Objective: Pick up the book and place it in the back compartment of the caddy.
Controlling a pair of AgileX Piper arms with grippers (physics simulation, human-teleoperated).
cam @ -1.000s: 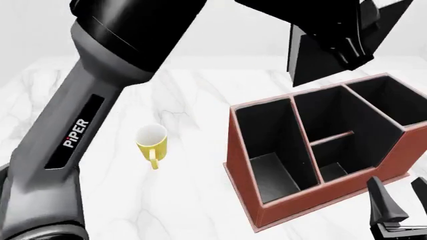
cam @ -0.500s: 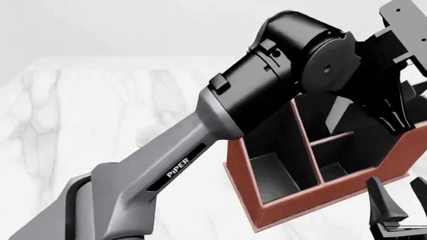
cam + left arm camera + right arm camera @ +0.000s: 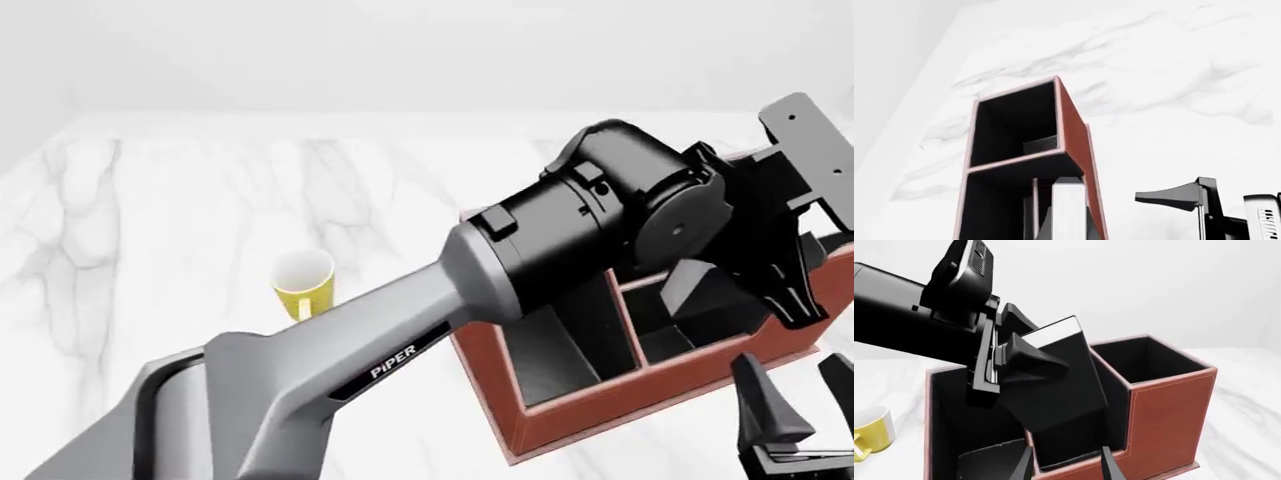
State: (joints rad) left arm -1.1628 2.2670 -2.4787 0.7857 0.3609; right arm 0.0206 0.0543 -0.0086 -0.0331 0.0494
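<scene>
The black book, white page edges uppermost, is held tilted by my left gripper, which is shut on it. Its lower end dips into the reddish-brown caddy, in the small back compartment beside the low crossbar. I cannot tell whether it touches the floor. In the front view the left arm hides most of the book, and the left gripper hangs over the caddy. My right gripper stands open and empty by the caddy's near right corner, also seen as the right gripper.
A yellow mug stands on the white marble table left of the caddy, also visible as the yellow mug. The caddy's tall cell rises beside the book. The right gripper shows in the left wrist view.
The left arm has swung down, bringing the book from above the caddy into it. The mug, hidden half a second ago, shows again. The right gripper has not moved.
</scene>
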